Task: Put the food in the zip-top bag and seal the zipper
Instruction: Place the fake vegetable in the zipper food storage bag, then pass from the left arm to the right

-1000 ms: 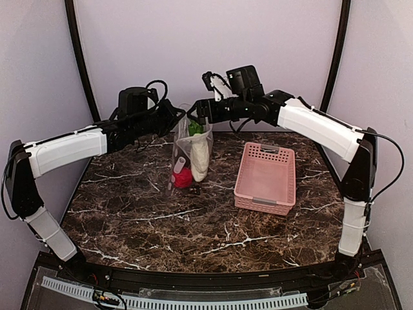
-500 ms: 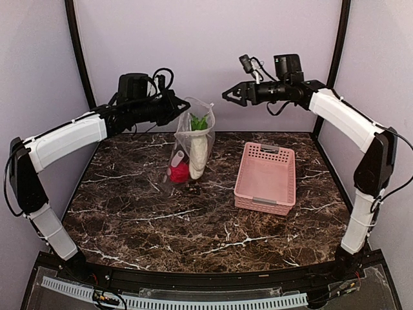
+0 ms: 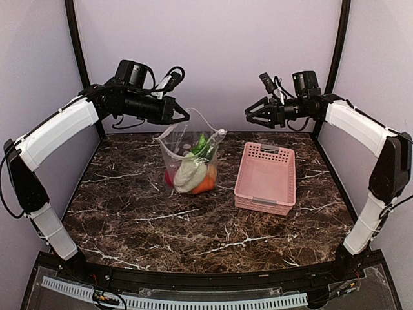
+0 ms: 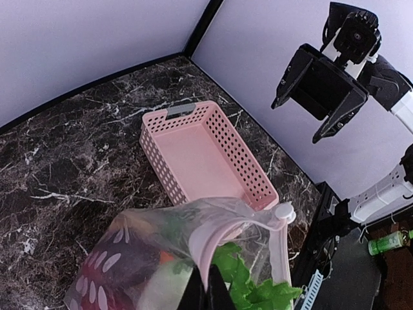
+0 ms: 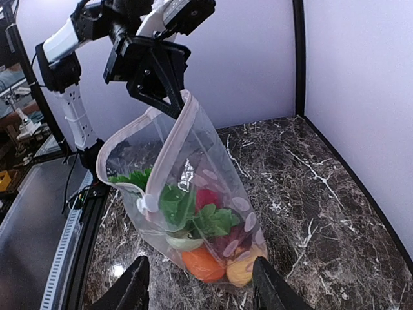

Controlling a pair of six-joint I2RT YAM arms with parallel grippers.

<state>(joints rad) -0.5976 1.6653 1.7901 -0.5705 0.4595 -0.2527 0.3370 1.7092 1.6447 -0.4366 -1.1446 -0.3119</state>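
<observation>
The zip-top bag (image 3: 190,158) hangs over the marble with its bottom clear of the table. Its mouth gapes wide. My left gripper (image 3: 183,119) is shut on the bag's rim, pinching the pale zipper (image 4: 213,236) between its fingertips (image 4: 208,294). The zipper's white slider (image 4: 284,211) sits at the far corner. The food (image 5: 205,263) lies inside the bag: an orange, a yellow fruit (image 5: 244,271), green leaves (image 5: 210,219) and a dark red piece. My right gripper (image 3: 250,116) is open and empty, well to the right of the bag; in its wrist view the gripper (image 5: 201,289) faces the bag.
A pink slotted basket (image 3: 266,177) stands empty on the right half of the table, also seen in the left wrist view as the basket (image 4: 200,152). Lilac walls and black frame posts close in the back and sides.
My right gripper has pulled away from the bag's mouth to the right, and its jaws have narrowed. The left gripper shifted the bag, which now hangs slanted with its mouth wide open.
</observation>
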